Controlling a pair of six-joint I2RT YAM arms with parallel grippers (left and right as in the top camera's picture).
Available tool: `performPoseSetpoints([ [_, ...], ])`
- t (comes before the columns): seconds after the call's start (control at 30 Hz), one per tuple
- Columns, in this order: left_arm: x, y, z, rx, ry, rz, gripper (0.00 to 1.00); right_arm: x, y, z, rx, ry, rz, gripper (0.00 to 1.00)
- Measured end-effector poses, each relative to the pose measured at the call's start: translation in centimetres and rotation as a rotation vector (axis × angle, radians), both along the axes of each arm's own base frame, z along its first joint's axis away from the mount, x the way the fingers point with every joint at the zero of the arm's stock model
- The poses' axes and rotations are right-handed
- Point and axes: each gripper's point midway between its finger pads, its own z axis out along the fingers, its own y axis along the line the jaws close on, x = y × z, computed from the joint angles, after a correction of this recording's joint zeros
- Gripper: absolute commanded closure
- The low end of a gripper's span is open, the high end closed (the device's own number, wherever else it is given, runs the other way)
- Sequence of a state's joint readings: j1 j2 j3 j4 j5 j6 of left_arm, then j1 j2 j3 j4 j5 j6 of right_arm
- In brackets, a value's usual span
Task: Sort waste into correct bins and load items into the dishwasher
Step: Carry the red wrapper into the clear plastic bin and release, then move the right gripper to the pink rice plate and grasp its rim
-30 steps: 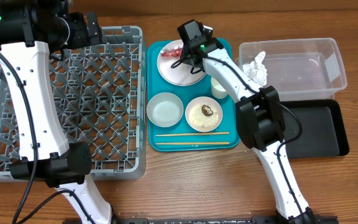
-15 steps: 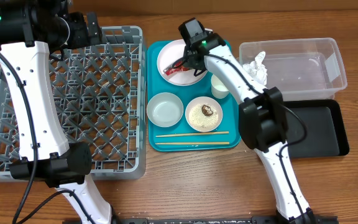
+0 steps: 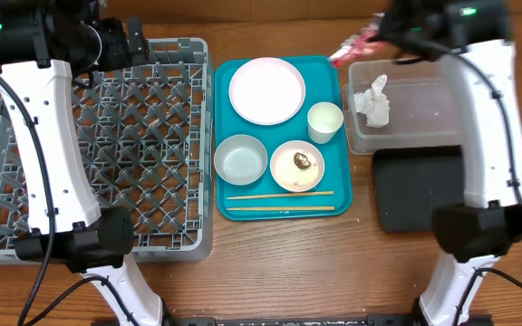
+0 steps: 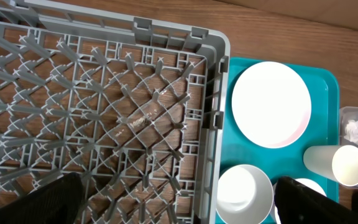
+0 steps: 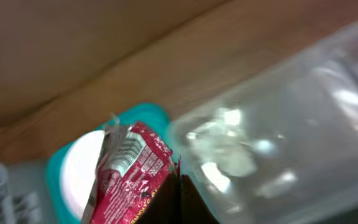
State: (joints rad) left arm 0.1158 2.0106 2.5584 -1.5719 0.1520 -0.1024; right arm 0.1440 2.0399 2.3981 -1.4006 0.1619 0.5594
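Surface: brown wooden table (image 3: 270, 272); a plain brown wall runs along the top of the right wrist view.
Dish rack: the grey lattice dish rack (image 3: 98, 154) fills the left side of the overhead view, and the wood shows through its grid floor.
Teal tray: the teal tray (image 3: 343, 195) sits at centre, just right of the rack.
Pink plate: the large pink plate (image 3: 267, 91) lies in the upper part of the teal tray, its face bare.
Cup: the small white cup (image 3: 324, 120) stands just right of the plate, near the tray's right edge.
Bowl: the pale bowl (image 3: 241, 160) is at the tray's lower left.
Smaller plate: the smaller plate (image 3: 282, 179) is just right of the bowl and carries rice grains (image 3: 288, 168) and a brown lump (image 3: 303, 161).
Chopsticks: the two chopsticks (image 3: 279, 194) lie side by side along the tray's bottom edge.
Clear tub: the clear tub (image 3: 442, 95) is at upper right, with the crumpled tissue (image 3: 372, 101) in its left end.
Black tray: the black tray (image 3: 420, 195) lies directly below the tub in the frame.
Right gripper: the right gripper (image 3: 374, 34) is blurred at upper right and pinched tight on the red wrapper (image 5: 132, 174). The wrapper hangs by the tub's upper-left corner.
Left gripper: the left gripper (image 3: 137, 41) is at upper left over the rack's top edge. Its fingers (image 4: 48, 199) are spread wide and hold nothing.
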Motion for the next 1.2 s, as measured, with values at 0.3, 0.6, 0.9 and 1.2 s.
performPoseSetpoints([
  [0.3, 0.0, 0.0, 0.0, 0.000, 0.000, 0.000, 0.00, 1.1, -6.6, -10.4, -0.005, 0.183, -0.151, 0.66],
  [0.6, 0.0, 0.0, 0.0, 0.000, 0.000, 0.000, 0.00, -0.6, -5.8, -13.4, 0.032, 0.290, -0.109, 0.31],
  [0.9, 0.0, 0.0, 0.0, 0.000, 0.000, 0.000, 0.00, -2.6, 0.5, -4.6, 0.130, 0.174, 0.145, 0.30],
  [1.2, 0.0, 0.0, 0.0, 0.000, 0.000, 0.000, 0.00, -9.7, 13.6, -5.6, 0.097, 0.298, 0.486, 0.30],
])
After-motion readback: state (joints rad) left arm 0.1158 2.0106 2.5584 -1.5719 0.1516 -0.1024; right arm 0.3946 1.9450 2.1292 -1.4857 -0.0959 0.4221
